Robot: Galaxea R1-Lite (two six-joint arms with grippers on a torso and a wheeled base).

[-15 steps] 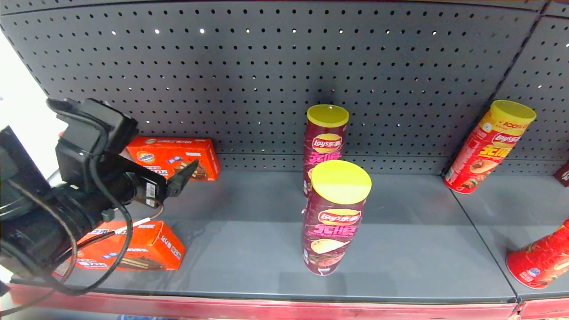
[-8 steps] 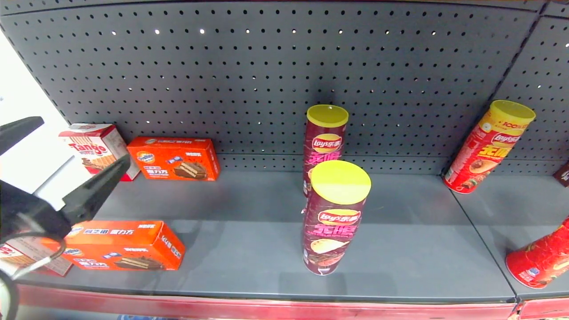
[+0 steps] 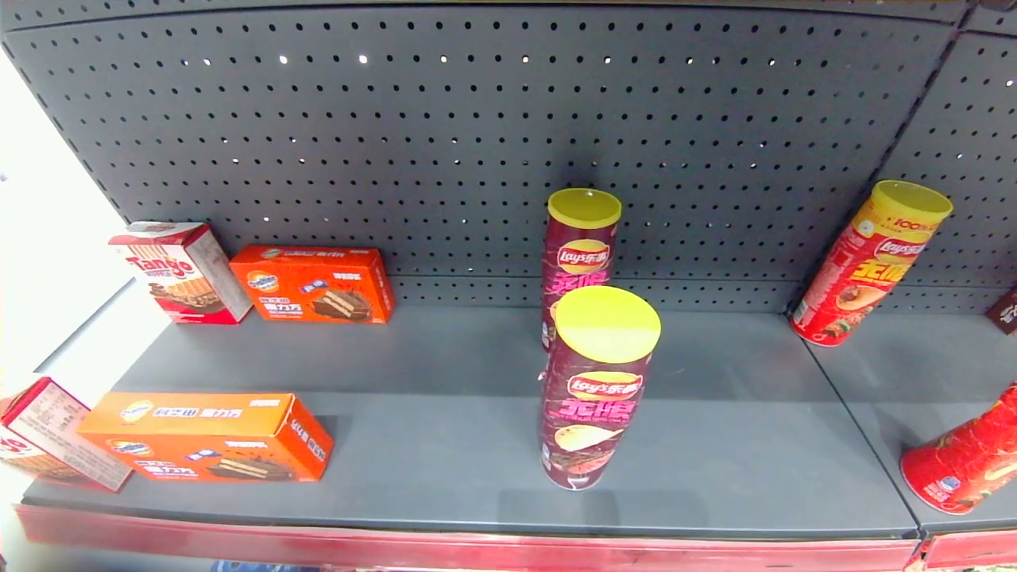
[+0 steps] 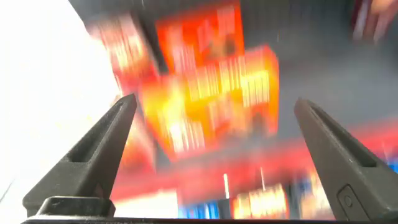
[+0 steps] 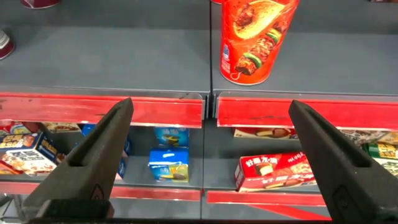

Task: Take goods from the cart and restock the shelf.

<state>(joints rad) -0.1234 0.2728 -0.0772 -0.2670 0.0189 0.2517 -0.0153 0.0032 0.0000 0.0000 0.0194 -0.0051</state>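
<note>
Both grippers are spread and empty: the left gripper (image 4: 214,102), the nearer, faces the front orange biscuit box (image 3: 206,437) lying flat lengthwise along the shelf (image 3: 445,469) lip's left end, the right gripper (image 5: 211,104) a red crisp can (image 5: 258,37)

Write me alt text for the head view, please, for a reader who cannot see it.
Two maroon chip cans with yellow lids stand one behind the other on a grey shelf with a pegboard back. Left of them are two orange boxes and two red-and-white wafer boxes; right of them, two red cans.
</note>
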